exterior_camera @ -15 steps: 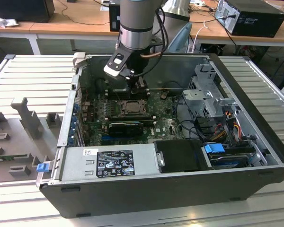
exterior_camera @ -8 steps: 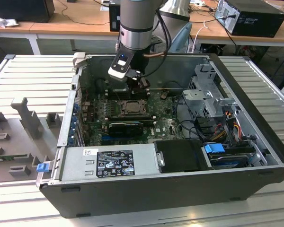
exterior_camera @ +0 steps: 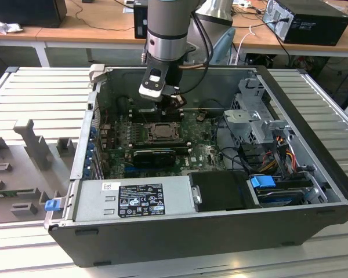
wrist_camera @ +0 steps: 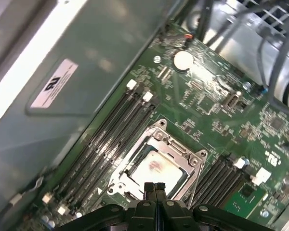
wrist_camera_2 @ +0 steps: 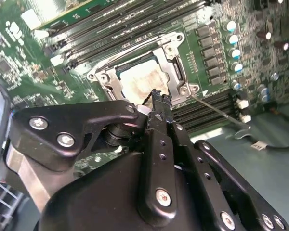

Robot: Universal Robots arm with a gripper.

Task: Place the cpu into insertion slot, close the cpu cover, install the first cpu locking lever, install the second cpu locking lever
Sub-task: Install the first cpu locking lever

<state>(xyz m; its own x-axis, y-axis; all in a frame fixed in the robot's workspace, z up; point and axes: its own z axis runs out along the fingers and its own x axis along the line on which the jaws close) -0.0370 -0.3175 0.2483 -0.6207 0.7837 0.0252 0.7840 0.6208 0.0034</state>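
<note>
My pincer [wrist_camera: 154, 188] has its two black fingertips pressed together with nothing between them, and it hangs just above the near edge of the cpu [wrist_camera: 156, 168]. From here I cannot tell whether the tips touch the cpu. The chip's silvery top, with a faint reddish smear, lies seated in the insertion slot [exterior_camera: 146, 133]. The cpu cover [wrist_camera: 135, 153] lies flat around it, its window framing the chip. In the second wrist view the pincer's own linkage hides the socket's nearest side. A thin locking lever [wrist_camera_2: 216, 111] runs out from one corner across the dark memory slots [wrist_camera_2: 207, 108], with its hooked end in front of the case's grey side wall. I cannot make out the other lever. In the exterior view the arm [exterior_camera: 168, 29] comes down almost vertically into the open computer case [exterior_camera: 180, 237], cut off at the picture's top edge. The pincer is small and dark at the socket's far side.
</note>
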